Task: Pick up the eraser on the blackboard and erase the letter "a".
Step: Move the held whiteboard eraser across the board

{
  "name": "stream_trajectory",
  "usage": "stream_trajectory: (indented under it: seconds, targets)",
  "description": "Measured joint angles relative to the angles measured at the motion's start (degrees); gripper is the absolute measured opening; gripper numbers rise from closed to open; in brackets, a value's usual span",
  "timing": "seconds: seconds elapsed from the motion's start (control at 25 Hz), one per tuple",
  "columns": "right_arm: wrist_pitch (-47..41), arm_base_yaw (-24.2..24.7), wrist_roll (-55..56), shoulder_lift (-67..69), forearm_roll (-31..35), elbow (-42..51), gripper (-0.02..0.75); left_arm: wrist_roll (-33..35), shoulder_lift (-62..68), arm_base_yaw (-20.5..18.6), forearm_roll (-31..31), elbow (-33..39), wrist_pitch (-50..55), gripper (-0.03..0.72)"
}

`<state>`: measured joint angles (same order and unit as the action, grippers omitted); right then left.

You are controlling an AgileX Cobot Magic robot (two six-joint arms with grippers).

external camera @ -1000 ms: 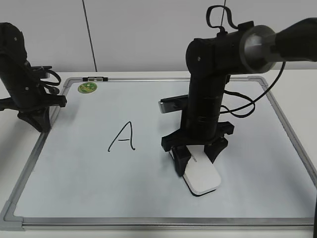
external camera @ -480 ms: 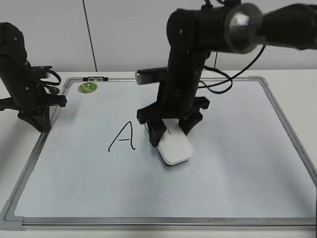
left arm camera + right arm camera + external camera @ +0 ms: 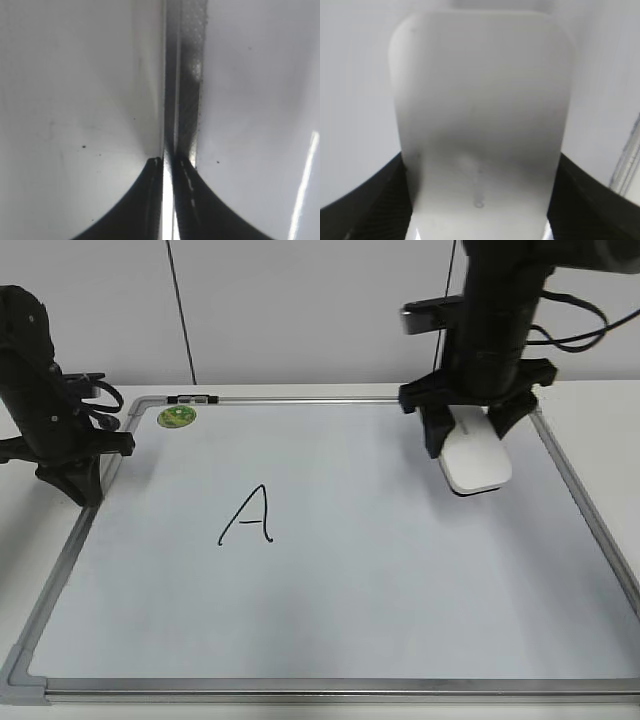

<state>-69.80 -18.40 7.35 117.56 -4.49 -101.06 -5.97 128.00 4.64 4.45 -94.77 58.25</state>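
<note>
Seemingly right fingers [image 3: 470,435] clamp the eraser [image 3: 476,460]; left fingers [image 3: 167,200] pressed together.

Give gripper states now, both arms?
Left gripper: shut, on the frame of the blackboard.
Right gripper: shut on the eraser.

**Q:** quick headcount on my feed?

**A:** I'm seeing one blackboard [image 3: 560,490], one eraser [image 3: 477,462], one capital "A" [image 3: 247,517], one green magnet [image 3: 177,417], and two grippers: left [image 3: 72,480], right [image 3: 470,435].
</note>
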Motion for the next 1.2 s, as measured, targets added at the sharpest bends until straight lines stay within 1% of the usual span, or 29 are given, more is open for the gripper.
stream_trajectory:
  seconds: [0.24,0.44,0.64,0.76,1.2]
  targets:
    - [-0.03,8.52,-1.76,-2.15,0.71,5.5,0.522,0.0,0.0,0.0,0.0,0.0,0.0,0.062]
    - [-0.03,14.75,-7.86,-2.15,6.11,6.35,0.522,0.0,0.0,0.0,0.0,0.0,0.0,0.064]
    - [-0.03,19.73,-11.4,-0.18,9.49,6.35,0.522,0.0,0.0,0.0,0.0,0.0,0.0,0.064]
    - [-0.03,20.69,-12.28,1.07,9.49,6.35,0.522,0.0,0.0,0.0,0.0,0.0,0.0,0.064]
    - [-0.03,20.83,-13.36,4.21,9.37,6.35,0.522,0.0,0.0,0.0,0.0,0.0,0.0,0.064]
